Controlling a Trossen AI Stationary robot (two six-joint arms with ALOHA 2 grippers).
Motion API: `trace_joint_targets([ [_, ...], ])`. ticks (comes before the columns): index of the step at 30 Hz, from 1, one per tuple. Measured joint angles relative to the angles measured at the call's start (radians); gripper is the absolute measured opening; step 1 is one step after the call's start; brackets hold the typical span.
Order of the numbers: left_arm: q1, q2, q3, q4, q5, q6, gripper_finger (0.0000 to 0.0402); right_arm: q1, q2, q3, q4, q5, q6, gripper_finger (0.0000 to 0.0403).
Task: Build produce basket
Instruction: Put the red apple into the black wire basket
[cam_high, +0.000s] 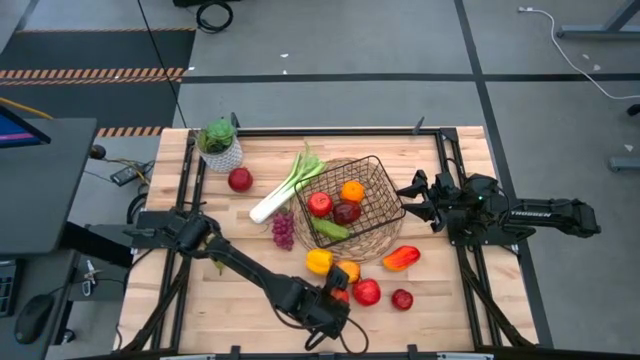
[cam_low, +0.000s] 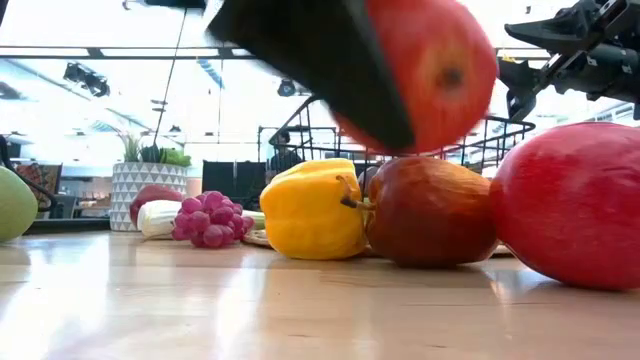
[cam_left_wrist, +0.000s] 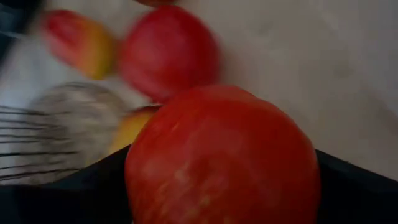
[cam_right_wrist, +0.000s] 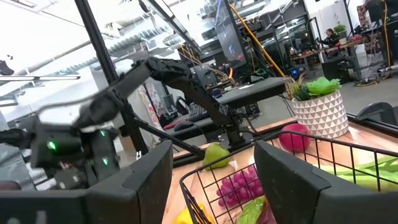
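Dark wire-mesh basket (cam_high: 385, 185) on a round woven wicker base: stands right of the middle of the pale wooden table (cam_high: 240, 320). Holds a red apple (cam_high: 320, 204), an orange (cam_high: 352, 191), a darker red apple (cam_high: 347, 213) and a green piece (cam_high: 330, 229). Outside it, at its left edge, lies a long white-green leek (cam_high: 285, 188), leafy end against the rim, with purple grapes (cam_high: 283, 230) just below. Nearer the front edge lie a yellow pepper (cam_high: 319, 261), a red-orange pepper (cam_high: 401, 258), a reddish-orange apple (cam_high: 347, 270), a bright red apple (cam_high: 366, 292) and a small dark red fruit (cam_high: 402, 299).

Left gripper (cam_high: 332, 303): hangs over the front of the table, beside the yellow pepper, clamped around a large red apple (cam_low: 430, 70) lifted clear of the wood.

Right gripper (cam_high: 412, 200): sits at the basket's right rim, fingers (cam_right_wrist: 292, 180) partly apart; touching the wire or not, cannot tell.

At the far left corner stands a leafy green plant in a white patterned pot (cam_high: 220, 148), one more red apple (cam_high: 240, 180) beside it.
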Motion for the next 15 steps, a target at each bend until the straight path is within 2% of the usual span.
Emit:
trace_joint_targets([
  [7, -0.003, -0.003, 0.168, -0.180, -0.184, 0.155, 0.0349, 0.000, 0.000, 0.000, 0.000, 0.000, 0.000, 0.0231],
  [11, -0.017, -0.003, 0.218, -0.181, -0.258, 0.282, 0.0349, 0.000, 0.000, 0.000, 0.000, 0.000, 0.000, 0.0231],
  [15, -0.037, -0.003, 0.236, -0.162, -0.309, 0.475, 0.0350, 0.000, 0.000, 0.000, 0.000, 0.000, 0.000, 0.0231],
])
